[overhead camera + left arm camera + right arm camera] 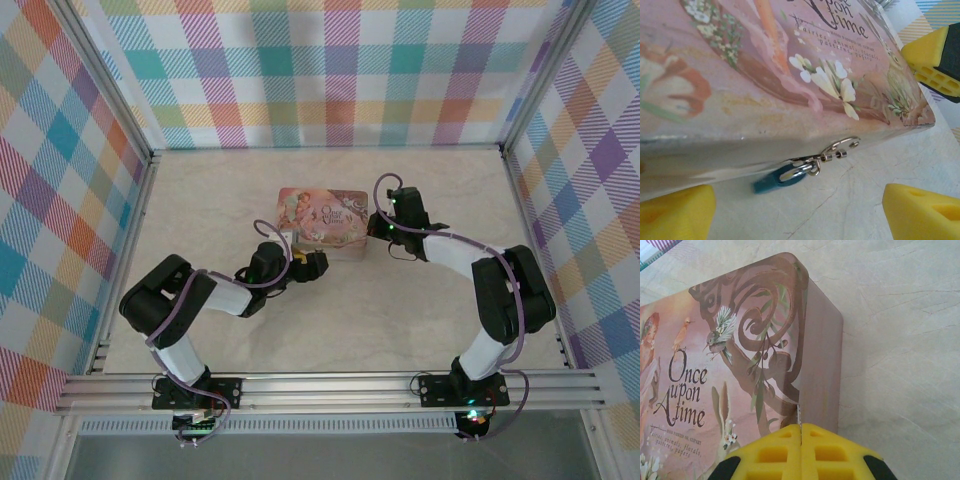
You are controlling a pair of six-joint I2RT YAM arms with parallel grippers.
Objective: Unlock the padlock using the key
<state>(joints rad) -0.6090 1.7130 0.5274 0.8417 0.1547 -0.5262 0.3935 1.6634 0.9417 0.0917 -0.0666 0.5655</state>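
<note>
The pale marbled surface (350,325) sits inside plaid walls (330,70), with both arms reaching in from the near edge. The pink tin (325,215) lies flat around the middle, its lid picture reading "Once upon a time".

The left claw (308,263) is low by the tin's near left corner. From its wrist camera, the left claw (799,212) has its yellow fingertips (675,212) wide apart with nothing between them, facing the tin's near wall.

The right claw (383,228) is at the tin's right end. In its wrist view, the right claw (801,432) has its yellow pads pressed together just above the lid's corner.

On the tin's near wall a silver hasp (840,147) carries the padlock (772,181), whose teal body hangs low by the surface. I cannot tell whether it touches.

The key (799,414) is a thin sliver seen edge-on, pinched between the right claw's pads and poking out towards the tin.
</note>
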